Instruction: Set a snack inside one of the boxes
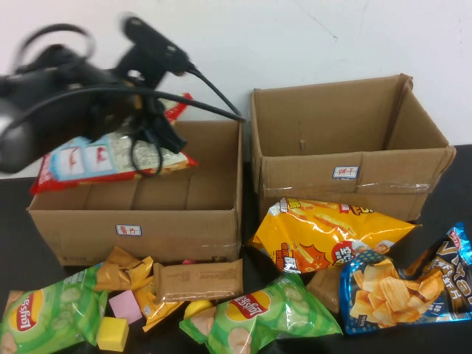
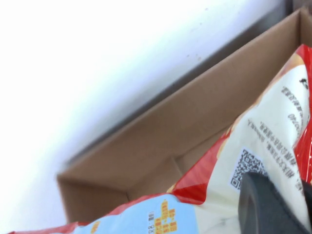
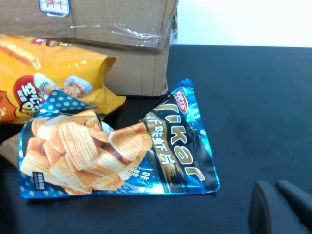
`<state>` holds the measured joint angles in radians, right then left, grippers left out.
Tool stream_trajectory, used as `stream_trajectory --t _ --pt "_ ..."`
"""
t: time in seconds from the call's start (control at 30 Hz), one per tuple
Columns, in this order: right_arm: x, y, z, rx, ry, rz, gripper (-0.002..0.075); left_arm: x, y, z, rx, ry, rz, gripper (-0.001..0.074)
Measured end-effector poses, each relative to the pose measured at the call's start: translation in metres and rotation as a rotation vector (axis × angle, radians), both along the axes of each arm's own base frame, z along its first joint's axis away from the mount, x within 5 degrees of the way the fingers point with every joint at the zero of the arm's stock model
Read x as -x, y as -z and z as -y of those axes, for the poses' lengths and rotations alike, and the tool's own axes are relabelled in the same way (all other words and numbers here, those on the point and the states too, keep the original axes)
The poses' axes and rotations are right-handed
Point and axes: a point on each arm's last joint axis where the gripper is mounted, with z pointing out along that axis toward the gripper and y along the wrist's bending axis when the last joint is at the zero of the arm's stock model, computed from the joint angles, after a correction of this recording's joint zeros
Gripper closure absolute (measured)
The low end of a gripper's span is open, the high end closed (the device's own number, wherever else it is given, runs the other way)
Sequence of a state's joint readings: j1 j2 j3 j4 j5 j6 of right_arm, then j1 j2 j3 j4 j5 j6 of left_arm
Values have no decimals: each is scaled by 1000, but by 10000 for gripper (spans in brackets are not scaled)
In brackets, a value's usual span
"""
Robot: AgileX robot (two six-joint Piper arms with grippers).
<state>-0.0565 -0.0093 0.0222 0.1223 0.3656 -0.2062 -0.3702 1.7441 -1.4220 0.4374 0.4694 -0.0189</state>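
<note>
My left gripper [image 1: 150, 144] is shut on a red, white and light-blue snack bag [image 1: 81, 161] and holds it in the air over the back of the open left cardboard box [image 1: 140, 214]. In the left wrist view one dark finger [image 2: 265, 207] presses on the bag [image 2: 263, 136], with the box's inner wall [image 2: 161, 141] behind it. The second open box [image 1: 346, 147] stands to the right. My right gripper [image 3: 282, 208] shows only in the right wrist view. It is shut and empty above the black table, beside a blue chips bag [image 3: 112, 151].
Loose snacks lie in front of the boxes: an orange bag [image 1: 324, 232], the blue chips bag [image 1: 391, 291], two green chips bags [image 1: 44, 313] [image 1: 258, 313], a brown bar [image 1: 199, 280], and small pink [image 1: 125, 306] and yellow [image 1: 114, 333] blocks. A white wall is behind.
</note>
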Motion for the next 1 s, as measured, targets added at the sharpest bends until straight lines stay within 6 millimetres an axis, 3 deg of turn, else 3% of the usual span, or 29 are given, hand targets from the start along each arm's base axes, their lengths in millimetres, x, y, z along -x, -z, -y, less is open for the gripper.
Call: stream_trajectory --t 0.2,0.3,0.37,0.43,0.6,0.67,0.73,0.8,0.9,1.0 --pt "0 0 0 0 0 0 727 -47 39 15 -119 47 -92 708" --pt "0 0 0 0 0 0 727 -60 62 18 -107 51 -152 701" --pt "0 0 0 0 0 0 727 -65 77 17 -91 47 -186 651" --pt "0 0 0 0 0 0 727 -68 88 14 -84 37 -208 554" --pt "0 0 0 0 0 0 727 -73 88 4 -36 -46 -227 177" --pt "0 0 0 0 0 0 727 -71 83 1 -43 -77 -252 120" --pt "0 0 0 0 0 0 727 -67 73 -2 -43 -103 -268 136" --pt "0 0 0 0 0 0 727 -59 52 -4 -9 -119 -261 256" --pt "0 0 0 0 0 0 727 -39 8 -4 121 -115 -218 554" --pt "0 0 0 0 0 0 727 -3 -39 -5 264 -46 -170 675"
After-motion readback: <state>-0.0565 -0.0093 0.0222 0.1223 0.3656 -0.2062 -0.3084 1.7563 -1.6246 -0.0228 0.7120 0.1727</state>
